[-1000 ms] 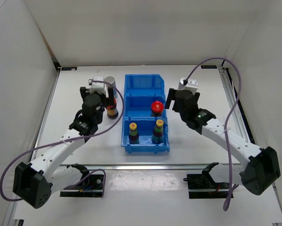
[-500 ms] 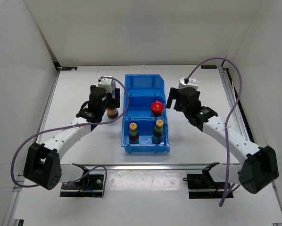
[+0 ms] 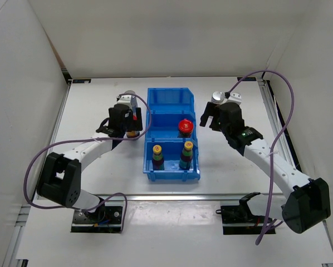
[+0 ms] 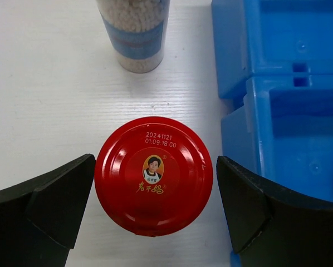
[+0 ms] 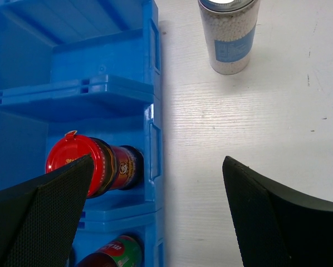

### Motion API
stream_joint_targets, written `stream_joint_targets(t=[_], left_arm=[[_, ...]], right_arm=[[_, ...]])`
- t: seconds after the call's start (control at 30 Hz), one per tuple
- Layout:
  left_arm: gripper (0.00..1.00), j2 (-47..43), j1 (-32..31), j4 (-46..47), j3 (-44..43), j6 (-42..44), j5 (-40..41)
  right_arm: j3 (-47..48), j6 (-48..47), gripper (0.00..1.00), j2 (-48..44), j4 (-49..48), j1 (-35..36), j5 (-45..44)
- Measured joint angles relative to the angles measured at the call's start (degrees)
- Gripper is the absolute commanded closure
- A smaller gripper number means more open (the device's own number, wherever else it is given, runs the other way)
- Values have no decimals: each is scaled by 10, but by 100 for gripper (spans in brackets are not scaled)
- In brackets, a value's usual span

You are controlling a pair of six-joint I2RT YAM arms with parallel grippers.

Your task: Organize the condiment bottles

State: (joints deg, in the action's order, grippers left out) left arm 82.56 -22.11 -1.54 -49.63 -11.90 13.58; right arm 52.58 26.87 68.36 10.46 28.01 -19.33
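A dark bottle with a wide red cap (image 4: 153, 175) stands on the table left of the blue bin (image 4: 283, 111). My left gripper (image 4: 155, 197) is open and straddles it, with a small gap on each side; it shows in the top view (image 3: 131, 119) over that bottle (image 3: 133, 132). A silver-capped bottle (image 4: 134, 33) stands just beyond it (image 3: 130, 95). My right gripper (image 5: 158, 214) is open and empty over the bin's right wall (image 3: 210, 119). The second silver-capped bottle (image 5: 229, 33) stands ahead of it (image 3: 216, 97). In the bin are another red-capped bottle (image 3: 184, 127) and two yellow-capped bottles (image 3: 157, 156) (image 3: 186, 152).
The bin (image 3: 172, 103) has three compartments; the back one holds nothing. White walls enclose the table at the back and sides. Metal rails run along the left and right edges (image 3: 275, 119). Purple cables loop over both arms.
My left gripper has moved right and now straddles the red-capped bottle outside the bin. My right gripper has shifted slightly back and right, toward the silver-capped bottle. No bottle has moved.
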Motion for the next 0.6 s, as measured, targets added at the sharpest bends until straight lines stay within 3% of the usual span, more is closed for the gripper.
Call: stream_joint_targets(t=[0.1, 0.2, 0.23, 0.37, 0.53, 0.6], left_arm=[[3, 9, 0, -7, 0, -9, 6], [25, 15, 1, -12, 0, -16, 8], [38, 16, 2, -14, 0, -15, 9], [66, 16, 3, -21, -4, -14, 14], [79, 9, 3, -78, -35, -2, 43], [89, -4, 3, -87, -50, 10, 59]], right_arm=[[0, 3, 1, 0, 0, -2, 3], [0, 6, 1, 0, 0, -3, 7], [0, 7, 1, 0, 0, -3, 10], [0, 9, 1, 0, 0, -6, 14], [0, 10, 1, 0, 0, -7, 16], [0, 10, 1, 0, 0, -7, 17]])
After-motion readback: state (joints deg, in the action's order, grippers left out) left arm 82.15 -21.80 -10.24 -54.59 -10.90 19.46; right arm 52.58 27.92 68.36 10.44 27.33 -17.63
